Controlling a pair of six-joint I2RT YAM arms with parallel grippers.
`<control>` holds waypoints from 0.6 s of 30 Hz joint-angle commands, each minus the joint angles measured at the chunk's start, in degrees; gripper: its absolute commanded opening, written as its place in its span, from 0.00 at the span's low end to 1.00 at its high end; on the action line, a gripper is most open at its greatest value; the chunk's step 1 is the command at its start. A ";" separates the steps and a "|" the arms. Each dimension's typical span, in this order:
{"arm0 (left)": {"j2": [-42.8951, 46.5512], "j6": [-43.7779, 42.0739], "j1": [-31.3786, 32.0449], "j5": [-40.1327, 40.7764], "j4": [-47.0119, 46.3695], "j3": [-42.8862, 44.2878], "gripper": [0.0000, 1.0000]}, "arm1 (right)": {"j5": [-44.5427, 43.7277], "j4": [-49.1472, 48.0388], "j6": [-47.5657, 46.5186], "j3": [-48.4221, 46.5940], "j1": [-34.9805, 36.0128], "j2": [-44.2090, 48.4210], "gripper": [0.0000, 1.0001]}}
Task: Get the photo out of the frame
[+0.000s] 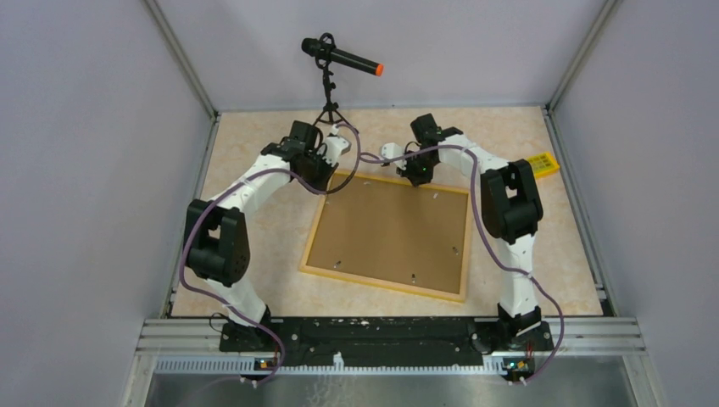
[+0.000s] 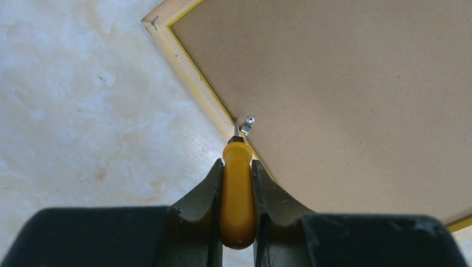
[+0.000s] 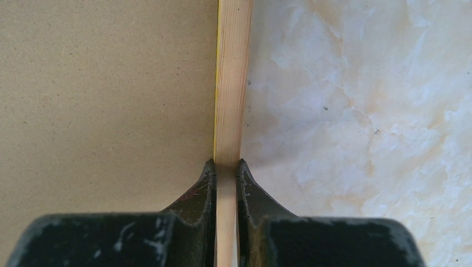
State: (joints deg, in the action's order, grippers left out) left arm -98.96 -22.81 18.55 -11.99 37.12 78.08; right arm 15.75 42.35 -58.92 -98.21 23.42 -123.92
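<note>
My left jaws are clamped on the one yellow-handled screwdriver, its tip just beside a small metal clip at the inner edge of the frame. My right jaws are nearly together, pinching that frame's pale wood rim. The single frame lies back-up in the middle of the surface, with one small yellow block at centre right and one microphone at the top.

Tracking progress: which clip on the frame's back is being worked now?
The clip nearest the frame's far-left corner: only it has the left hand's yellow-handled tool at it.
</note>
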 commanded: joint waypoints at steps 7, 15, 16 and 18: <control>1.30 -4.56 2.62 1.39 4.05 -2.48 0.00 | -3.31 -5.62 -1.47 3.09 -0.12 0.48 0.00; 1.02 -2.77 4.12 -1.92 8.52 -2.19 0.00 | -3.63 -6.15 -1.38 3.60 -0.30 0.55 0.00; 0.81 -2.37 4.17 -2.56 9.02 -1.90 0.00 | -3.68 -6.26 -1.26 3.64 -0.30 0.55 0.00; 0.44 -1.68 4.42 -3.16 9.80 -1.42 0.00 | -3.69 -6.27 -1.20 3.57 -0.29 0.57 0.00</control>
State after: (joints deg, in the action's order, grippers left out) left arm -98.35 -26.33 21.32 -10.24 38.68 77.08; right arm 15.27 40.34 -58.76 -96.33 23.38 -122.96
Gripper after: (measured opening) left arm 0.228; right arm 0.066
